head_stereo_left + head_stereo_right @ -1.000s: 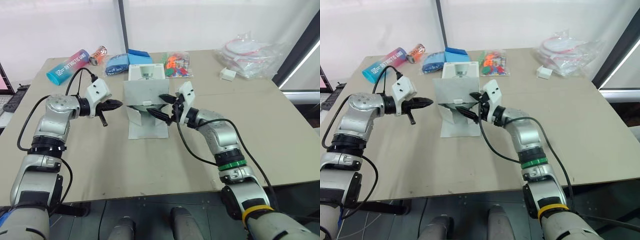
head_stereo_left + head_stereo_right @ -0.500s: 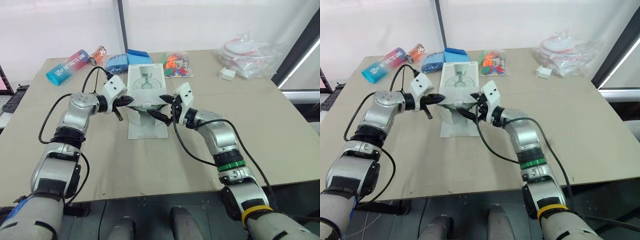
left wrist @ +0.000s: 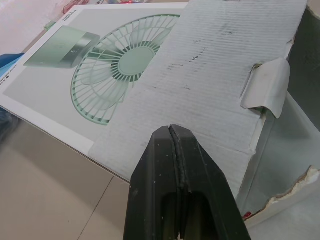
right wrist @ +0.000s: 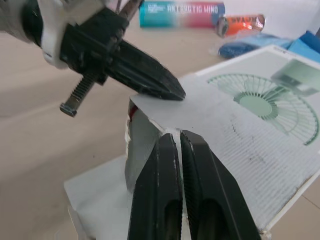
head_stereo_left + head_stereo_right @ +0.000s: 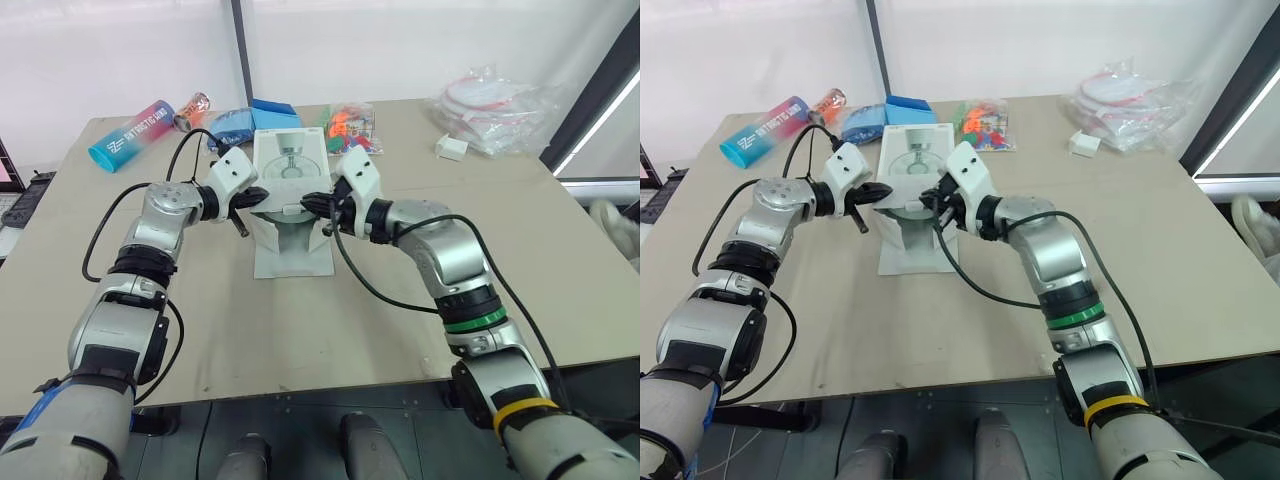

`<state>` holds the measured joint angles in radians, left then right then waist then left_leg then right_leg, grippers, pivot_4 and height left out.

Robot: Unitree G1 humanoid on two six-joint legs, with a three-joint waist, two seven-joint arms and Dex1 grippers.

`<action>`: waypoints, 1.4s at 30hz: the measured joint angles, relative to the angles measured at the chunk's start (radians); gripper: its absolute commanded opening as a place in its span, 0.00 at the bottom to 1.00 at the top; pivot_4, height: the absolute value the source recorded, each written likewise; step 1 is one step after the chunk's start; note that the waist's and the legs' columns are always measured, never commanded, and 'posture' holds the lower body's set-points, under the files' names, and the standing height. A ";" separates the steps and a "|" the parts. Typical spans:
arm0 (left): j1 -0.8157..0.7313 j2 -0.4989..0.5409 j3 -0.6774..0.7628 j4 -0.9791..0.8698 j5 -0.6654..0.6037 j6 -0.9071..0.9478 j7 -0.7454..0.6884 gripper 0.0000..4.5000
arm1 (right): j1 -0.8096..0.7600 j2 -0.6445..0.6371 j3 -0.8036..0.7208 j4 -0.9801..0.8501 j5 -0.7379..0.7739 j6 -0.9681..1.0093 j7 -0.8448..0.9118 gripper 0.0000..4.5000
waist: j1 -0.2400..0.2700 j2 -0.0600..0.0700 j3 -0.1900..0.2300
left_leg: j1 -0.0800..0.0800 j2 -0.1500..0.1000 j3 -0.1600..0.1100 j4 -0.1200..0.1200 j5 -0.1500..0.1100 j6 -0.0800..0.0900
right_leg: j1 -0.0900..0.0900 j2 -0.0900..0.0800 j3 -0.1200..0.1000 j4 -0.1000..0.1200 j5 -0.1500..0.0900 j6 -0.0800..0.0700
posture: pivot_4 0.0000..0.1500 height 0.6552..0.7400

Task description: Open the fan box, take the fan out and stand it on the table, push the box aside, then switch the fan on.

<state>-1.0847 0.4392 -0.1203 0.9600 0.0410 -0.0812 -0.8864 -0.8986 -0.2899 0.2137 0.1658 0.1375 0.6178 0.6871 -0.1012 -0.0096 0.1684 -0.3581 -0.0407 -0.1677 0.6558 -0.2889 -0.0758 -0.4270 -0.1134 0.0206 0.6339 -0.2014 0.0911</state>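
Observation:
The white fan box [image 5: 290, 160] lies mid-table with its fan picture [image 3: 117, 65] facing up. Its long front flap [image 5: 295, 255] is spread flat on the table. A grey inner flap [image 3: 225, 70] lies over the front part of the box's top. My left gripper [image 5: 260, 197] is shut, and its tip [image 4: 170, 92] presses on that flap's left corner. My right gripper [image 5: 306, 205] is shut too, with its fingertips [image 4: 176, 137] at the flap's front edge from the right. I cannot tell whether they pinch the cardboard. The fan itself is hidden inside.
Along the table's far edge lie a cyan tube [image 5: 135, 133], an orange can [image 5: 197, 104], a blue bag [image 5: 232, 128], a blue box [image 5: 275, 108] and a colourful packet [image 5: 352, 125]. At the far right are a small white box [image 5: 454, 148] and a clear plastic bag [image 5: 505, 105].
My left gripper swung in from the left onto the box. The raised grey flap went down, showing the fan picture. My right gripper went from open to shut and shifted towards the box's front.

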 measured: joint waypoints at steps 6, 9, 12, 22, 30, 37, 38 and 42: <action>0.017 0.001 0.002 -0.030 -0.002 0.001 -0.001 0.00 | -0.033 -0.019 0.063 0.018 -0.073 0.006 -0.003 0.02 | 0.000 0.000 0.000 | 0.000 0.000 0.000 0.000 0.000 0.000 | 0.000 0.000 0.000 0.000 0.000 0.000 | 1.00 1.00; 0.025 0.001 0.002 -0.042 -0.002 0.002 -0.001 0.00 | -0.034 -0.029 0.116 0.018 -0.116 -0.006 0.009 0.02 | 0.000 0.000 0.000 | 0.000 0.000 0.000 0.000 0.000 0.000 | 0.000 0.000 0.000 0.000 0.000 0.000 | 1.00 1.00; 0.029 0.001 0.002 -0.050 -0.002 0.004 0.001 0.00 | -0.034 -0.036 0.140 0.016 -0.134 -0.011 0.028 0.02 | 0.000 0.000 0.000 | 0.000 0.000 0.000 0.000 0.000 0.000 | 0.000 0.000 0.000 0.000 0.000 0.000 | 1.00 1.00; 0.048 -0.002 0.005 -0.086 -0.010 0.024 0.008 0.00 | -0.050 -0.047 0.191 0.043 -0.221 -0.034 0.042 0.02 | 0.001 0.000 0.000 | 0.000 0.000 0.000 0.000 0.000 0.000 | 0.000 0.000 0.000 0.000 0.000 0.000 | 1.00 1.00; 0.050 -0.016 0.007 -0.089 -0.011 0.024 0.015 0.00 | 0.004 -0.163 0.236 -0.090 -0.280 -0.056 0.123 0.02 | 0.002 0.000 0.000 | -0.001 0.000 0.000 0.000 0.000 0.000 | 0.000 0.000 0.000 -0.001 0.000 0.000 | 1.00 1.00; 0.050 -0.029 0.007 -0.089 -0.010 0.022 0.015 0.00 | 0.040 -0.227 0.247 -0.162 -0.313 -0.064 0.161 0.02 | 0.002 0.000 0.000 | -0.001 0.000 0.000 0.000 0.000 0.000 | 0.000 0.000 0.000 -0.001 0.000 0.000 | 1.00 1.00; 0.050 -0.029 0.007 -0.089 -0.010 0.022 0.014 0.00 | 0.049 -0.237 0.245 -0.159 -0.320 -0.068 0.160 0.02 | 0.002 0.000 0.000 | -0.001 0.000 0.000 0.000 0.000 0.000 | 0.000 0.000 0.000 -0.001 0.000 0.000 | 1.00 1.00; 0.050 -0.029 0.008 -0.089 -0.011 0.022 0.014 0.00 | 0.061 -0.239 0.240 -0.087 -0.333 -0.086 0.127 0.02 | 0.002 0.000 0.000 | -0.001 0.000 0.000 0.000 0.000 0.000 | 0.000 0.000 0.000 -0.001 0.000 0.000 | 1.00 1.00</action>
<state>-1.0346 0.4101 -0.1128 0.8711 0.0302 -0.0590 -0.8728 -0.8373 -0.5286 0.4540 0.0784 -0.1950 0.5322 0.8139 -0.0994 -0.0098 0.1684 -0.3586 -0.0407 -0.1673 0.6560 -0.2889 -0.0758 -0.4269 -0.1134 0.0205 0.6332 -0.2014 0.0912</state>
